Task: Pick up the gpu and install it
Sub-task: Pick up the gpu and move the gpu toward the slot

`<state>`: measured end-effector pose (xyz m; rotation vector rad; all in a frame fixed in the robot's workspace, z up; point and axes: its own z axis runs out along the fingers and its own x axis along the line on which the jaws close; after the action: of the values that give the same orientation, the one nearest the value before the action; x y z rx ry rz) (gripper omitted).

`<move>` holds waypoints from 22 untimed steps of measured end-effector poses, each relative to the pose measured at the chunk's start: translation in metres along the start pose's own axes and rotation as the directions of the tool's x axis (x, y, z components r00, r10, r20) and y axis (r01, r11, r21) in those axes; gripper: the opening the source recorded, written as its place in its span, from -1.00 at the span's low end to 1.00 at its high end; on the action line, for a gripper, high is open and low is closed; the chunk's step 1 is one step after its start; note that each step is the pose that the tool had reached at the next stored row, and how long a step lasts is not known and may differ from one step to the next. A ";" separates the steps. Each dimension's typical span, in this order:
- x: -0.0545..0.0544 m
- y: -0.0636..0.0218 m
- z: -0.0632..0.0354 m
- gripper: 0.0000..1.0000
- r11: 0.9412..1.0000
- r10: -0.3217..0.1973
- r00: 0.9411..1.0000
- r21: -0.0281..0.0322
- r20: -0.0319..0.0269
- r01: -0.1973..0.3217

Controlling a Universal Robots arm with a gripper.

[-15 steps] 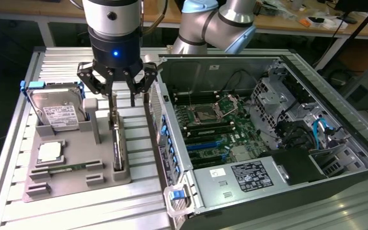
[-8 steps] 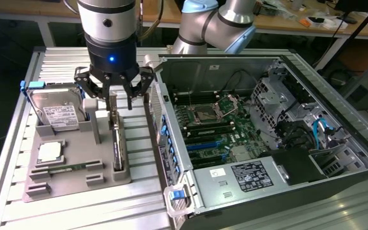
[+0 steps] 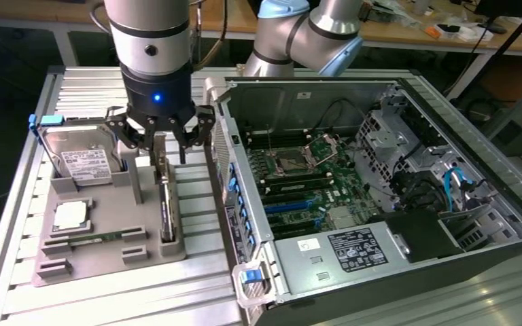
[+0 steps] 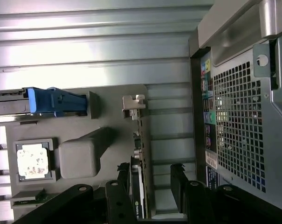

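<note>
Gripper (image 3: 161, 153) spread wide over the gpu (image 3: 165, 210), nothing in its grasp.
I see the jaws low over the grey holder tray (image 3: 107, 257), one finger on each side of the card's upper edge. The gpu stands on edge in the tray slot nearest the open computer case (image 3: 334, 92). In the wrist view a gap shows between the card and one finger (image 4: 178, 184); I cannot tell whether the other touches. A hard drive (image 3: 79, 161) sits towards the exterior view's left.
</note>
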<state>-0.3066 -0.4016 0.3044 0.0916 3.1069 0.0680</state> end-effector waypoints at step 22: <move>0.008 -0.0286 0.0406 -0.04 1.000 0.000 1.000 0.000 0.000 0.000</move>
<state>-0.3151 -0.4279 0.2623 0.0917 3.1070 0.0680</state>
